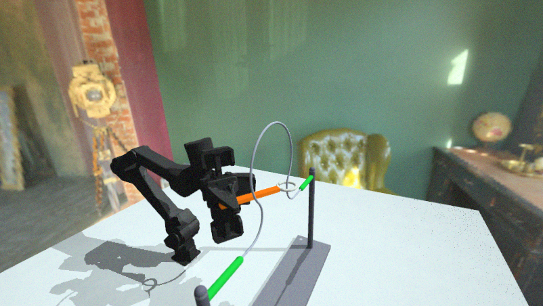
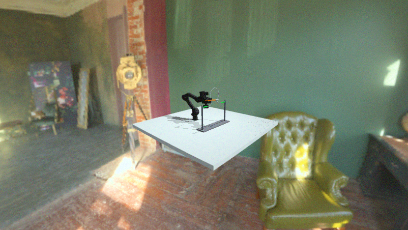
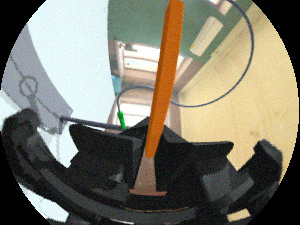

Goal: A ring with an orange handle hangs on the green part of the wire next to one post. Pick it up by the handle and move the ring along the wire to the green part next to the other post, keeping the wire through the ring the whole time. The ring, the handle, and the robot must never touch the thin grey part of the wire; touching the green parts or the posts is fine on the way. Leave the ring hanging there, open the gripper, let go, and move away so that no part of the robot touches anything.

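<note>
The white ring point(image 1: 288, 186) encircles the grey wire point(image 1: 290, 151) just short of the far green segment point(image 1: 306, 182), by the far post point(image 1: 311, 212). Its orange handle point(image 1: 258, 195) points back toward the arm, near end hidden in the gripper point(image 1: 225, 205), which is clamped on it. The near post point(image 1: 201, 295) is cropped.
</note>
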### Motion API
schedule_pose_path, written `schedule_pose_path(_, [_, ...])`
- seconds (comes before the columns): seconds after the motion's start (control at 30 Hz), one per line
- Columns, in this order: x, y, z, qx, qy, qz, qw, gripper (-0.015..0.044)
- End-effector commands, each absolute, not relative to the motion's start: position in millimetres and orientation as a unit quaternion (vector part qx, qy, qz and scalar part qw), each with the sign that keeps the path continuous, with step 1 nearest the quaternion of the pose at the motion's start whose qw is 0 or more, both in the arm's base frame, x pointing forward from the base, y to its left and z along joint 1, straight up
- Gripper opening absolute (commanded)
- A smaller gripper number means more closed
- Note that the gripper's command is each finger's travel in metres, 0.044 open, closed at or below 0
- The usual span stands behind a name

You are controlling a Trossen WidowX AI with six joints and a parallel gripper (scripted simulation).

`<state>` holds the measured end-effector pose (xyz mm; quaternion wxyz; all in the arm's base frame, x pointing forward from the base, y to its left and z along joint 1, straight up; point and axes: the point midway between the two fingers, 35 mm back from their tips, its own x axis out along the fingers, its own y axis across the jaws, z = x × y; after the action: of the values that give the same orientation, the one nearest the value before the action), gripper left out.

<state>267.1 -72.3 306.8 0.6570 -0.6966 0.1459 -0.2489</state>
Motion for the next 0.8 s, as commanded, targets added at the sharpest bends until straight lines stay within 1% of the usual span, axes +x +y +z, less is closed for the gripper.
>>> schedule_pose_path(0.0, [267,-72,290,-0.666,0.159,-0.24,0.689,-0.015])
schedule_pose_path(0.77, [269,-48,217,-0.462,0.211,-0.188,0.84,-0.015])
